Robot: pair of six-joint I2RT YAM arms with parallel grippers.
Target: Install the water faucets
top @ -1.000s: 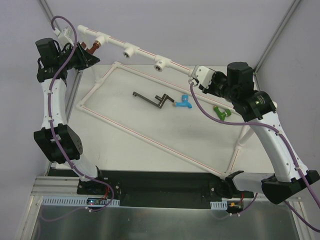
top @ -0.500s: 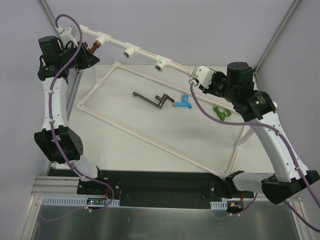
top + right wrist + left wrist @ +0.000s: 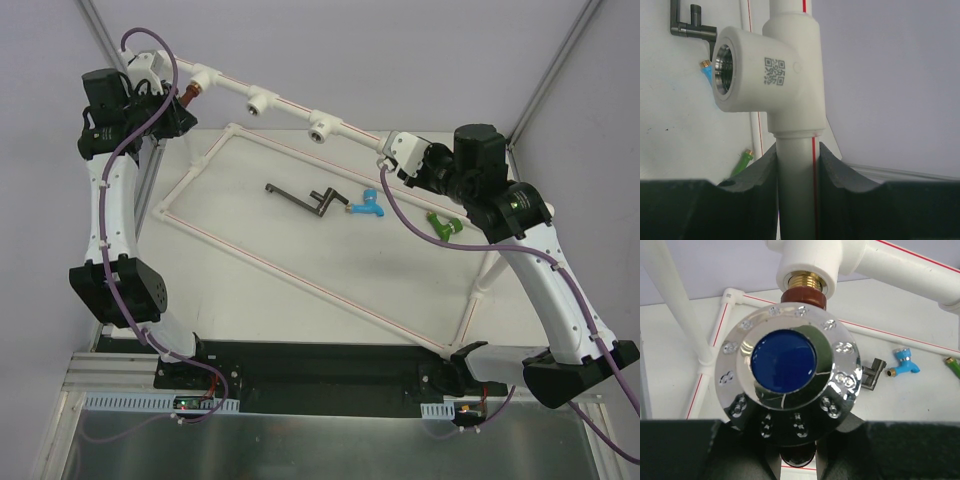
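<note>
Red-brown faucet (image 3: 787, 365): upper left of the overhead view, brass end set into the leftmost socket (image 3: 807, 265) of the white pipe frame (image 3: 905, 267); shiny knob with a blue centre facing the left wrist camera.
Left hand (image 3: 795, 455): closed on the lower part of the red-brown faucet, dark fingers (image 3: 730, 455) on either side of it at the bottom of the wrist view.
Blue faucet (image 3: 370, 206): lying on the bench (image 3: 300, 290) near the middle of the overhead view, just beside the right end of a dark crank (image 3: 300, 198).
Green faucet (image 3: 441, 225): lying on the bench to the right of the blue one, partly hidden by the right arm.
Right hand (image 3: 797, 160): clamped on a white tube of the pipe frame, one finger pressed against each side, just below a tee fitting (image 3: 765, 70) with a metal-lined mouth and a printed square code.
Upper rail: two more fittings (image 3: 262, 100) between the two hands, mouths turned toward the bench.
</note>
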